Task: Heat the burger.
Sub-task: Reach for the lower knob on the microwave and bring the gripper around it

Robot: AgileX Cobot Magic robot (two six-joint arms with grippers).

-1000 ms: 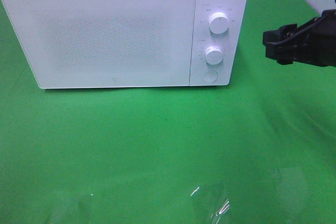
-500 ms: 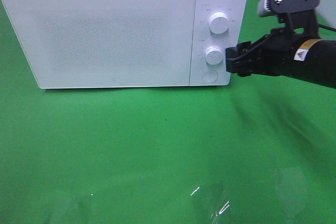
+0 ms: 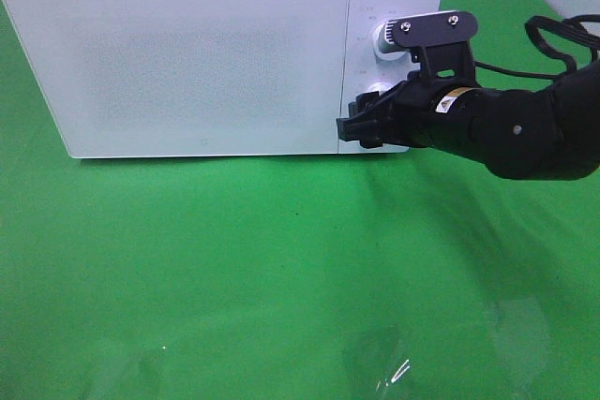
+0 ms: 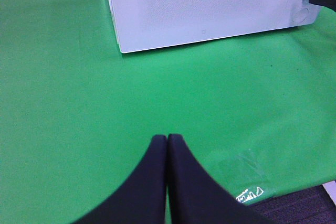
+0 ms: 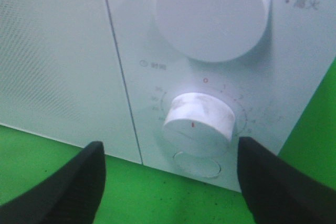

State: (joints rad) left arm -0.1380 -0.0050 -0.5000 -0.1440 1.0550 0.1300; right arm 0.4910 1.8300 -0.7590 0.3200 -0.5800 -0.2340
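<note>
No burger shows; we cannot tell if it sits behind the shut microwave (image 3: 202,63) door. Right fingers (image 5: 73,182) gape before the lower knob (image 5: 199,121), at the door's 3 o'clock. Left fingers (image 4: 157,182) clenched, empty. We judge the burger soft, loosely stacked: lift from beneath.

White microwave (image 3: 220,53) stands upright at the far left on the green cloth (image 3: 281,259). I read its door (image 3: 187,72) as shut, too frosted to see through. Right-hand panel: upper knob (image 5: 212,11), lower knob (image 5: 198,121), each red-marked, round button (image 5: 197,164) lowest.
</note>
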